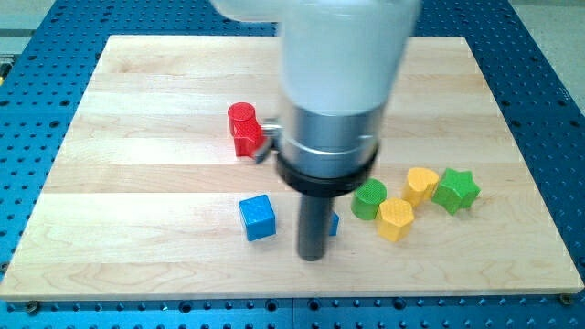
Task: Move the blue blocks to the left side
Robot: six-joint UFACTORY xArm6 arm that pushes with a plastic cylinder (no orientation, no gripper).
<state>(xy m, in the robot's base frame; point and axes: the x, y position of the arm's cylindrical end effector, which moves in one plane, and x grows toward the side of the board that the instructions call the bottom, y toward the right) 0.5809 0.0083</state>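
Fingers you will not find on this arm: it ends in a plain rod with nothing to spread or clamp, and it holds nothing, so take my tip [313,256] as your landmark, resting on the wooden board [137,137] near the view's bottom, about midway across. Just to the left of my tip, close but apart from it, sits the blue cube [257,217]; judge it as only partly delivered, since it lies near the board's middle with most of the left side beyond it. Up and to the left of my tip, farther off, stand the red blocks [244,129], two touching pieces as far as you can tell, with their right edge running behind the arm. Right against my tip's right side you see only a sliver of a second blue block [335,224]; the rod hides the rest, so its shape, and whether my tip touches it, cannot be told. That one has the longer way to go. Farther right of my tip cluster the green cylinder [369,198], yellow hexagonal block [396,219], yellow heart-like block [421,185] and green star [456,189].
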